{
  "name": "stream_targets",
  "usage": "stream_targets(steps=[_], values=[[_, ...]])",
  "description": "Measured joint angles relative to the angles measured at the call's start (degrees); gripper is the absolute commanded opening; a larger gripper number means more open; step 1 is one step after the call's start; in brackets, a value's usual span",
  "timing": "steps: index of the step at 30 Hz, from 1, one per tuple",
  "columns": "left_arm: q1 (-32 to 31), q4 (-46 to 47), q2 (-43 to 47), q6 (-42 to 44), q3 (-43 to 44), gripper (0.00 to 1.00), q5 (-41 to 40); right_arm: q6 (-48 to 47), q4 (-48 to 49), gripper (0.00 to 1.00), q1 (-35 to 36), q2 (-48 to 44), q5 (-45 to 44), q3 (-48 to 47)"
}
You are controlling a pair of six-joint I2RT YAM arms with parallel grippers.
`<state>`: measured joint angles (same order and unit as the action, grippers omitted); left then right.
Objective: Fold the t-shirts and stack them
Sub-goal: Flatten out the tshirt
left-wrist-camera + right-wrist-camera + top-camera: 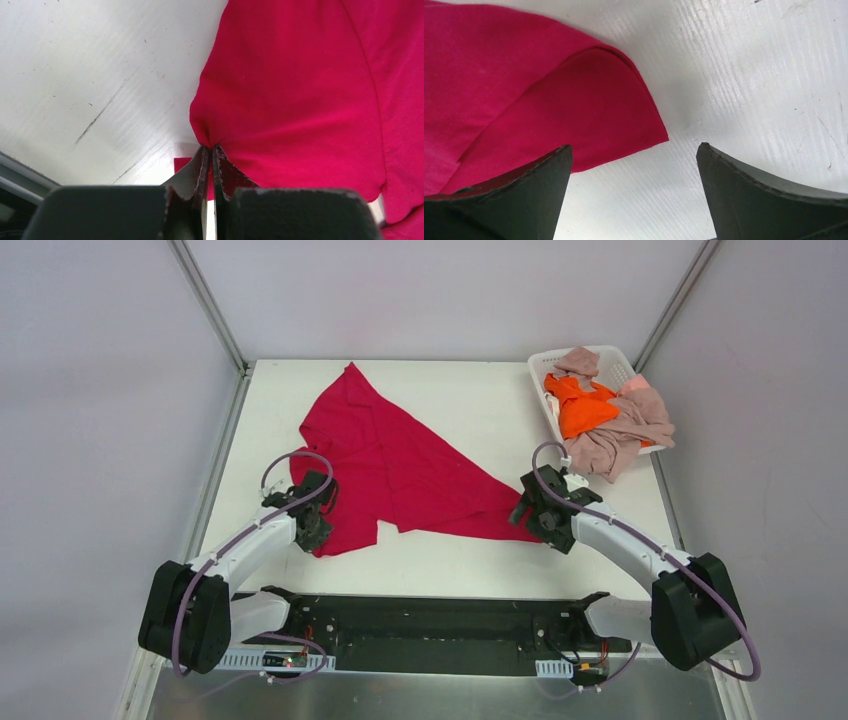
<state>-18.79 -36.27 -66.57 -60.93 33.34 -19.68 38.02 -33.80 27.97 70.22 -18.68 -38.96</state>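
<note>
**While crimson tee (400, 465) lies unfolded, L end effector (210, 147) pinches its hem**

Since no fold or stack shows anywhere, the task looks barely begun, approx. first-grasp stage. The crimson tee is spread out w/ wrinkles on the white counter (480, 400), one layer mostly, edges askew.

L end effector is clamped tight on the tee's near-left hem. Wrist view shows cloth bunched into the closed tips, so it's holding the tee.

R end effector (634, 150) sits at the tee's near-right corner, jaws spread wide, nothing gripped. The corner reaches under one finger, w/ bare counter under the rest of the gap. My read: R needs to take that corner before any fold can happen, but that's a guess.

Containers: one white plastic basket (541, 390), off the tee's far-right side and apart from it.
- Orange tee (583, 412) is crumpled in the middle.
- Pink-beige tees (630, 430) sit around it, one spilling over the rim onto the counter.
- Count of pink ones is unclear, at least two lumps.

Done: nothing visible. Left: fold the crimson tee, then pull, fold & stack everything from the basket.
</note>
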Motion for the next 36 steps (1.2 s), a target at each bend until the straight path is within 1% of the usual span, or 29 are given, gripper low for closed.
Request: stream_targets(steps=[3,5,10,15,20,22,24,26,27,28,29,31,32,36], values=[[0.0,0.0,1.0,0.8,-0.1,0.00,-0.4,0.7,0.0,0.97,0.0,0.1,-0.3,0.0],[0.0,0.0,1.1,1.4,-0.2,0.00,-0.5,1.0,0.0,0.95,0.0,0.6,-0.7,0.0],[0.0,0.0,1.1,2.3,-0.2,0.00,-0.4,1.6,0.2,0.84,0.0,2.8,-1.5,0.0],[0.0,0.0,0.8,3.3,-0.1,0.00,-0.4,1.8,1.6,0.65,0.0,5.9,-1.4,0.0],[0.0,0.0,0.6,3.5,-0.1,0.00,-0.4,1.8,2.5,0.59,0.0,7.9,-1.4,-1.1],[0.0,0.0,0.7,3.5,-0.1,0.00,-0.5,1.8,2.8,0.53,0.1,8.3,-1.4,-1.4],[0.0,0.0,0.9,3.5,-0.1,0.00,-0.5,1.7,2.9,0.45,0.1,8.9,-1.6,-1.7],[0.0,0.0,1.3,3.5,-0.1,0.00,-0.6,1.6,3.3,0.41,0.1,9.7,-1.6,-2.3],[0.0,0.0,1.5,3.5,-0.1,0.00,-0.7,1.6,3.5,0.36,0.1,10.1,-1.6,-2.6],[0.0,0.0,1.7,3.5,-0.1,0.00,-0.9,1.6,3.7,0.28,0.2,10.4,-1.6,-2.8],[0.0,0.0,1.9,3.5,-0.1,0.00,-1.0,1.6,4.0,0.18,0.2,10.6,-1.6,-2.9],[0.0,0.0,2.2,3.5,-0.1,0.00,-1.6,1.5,4.6,0.01,0.4,10.7,-1.6,-3.0],[0.0,-0.1,2.3,3.5,-0.1,0.00,-1.8,1.7,5.0,0.00,0.5,10.7,-1.6,-3.0],[0.0,-0.6,3.3,3.5,-0.1,0.00,-2.0,1.9,5.2,0.00,0.8,10.4,-1.4,-2.9]])
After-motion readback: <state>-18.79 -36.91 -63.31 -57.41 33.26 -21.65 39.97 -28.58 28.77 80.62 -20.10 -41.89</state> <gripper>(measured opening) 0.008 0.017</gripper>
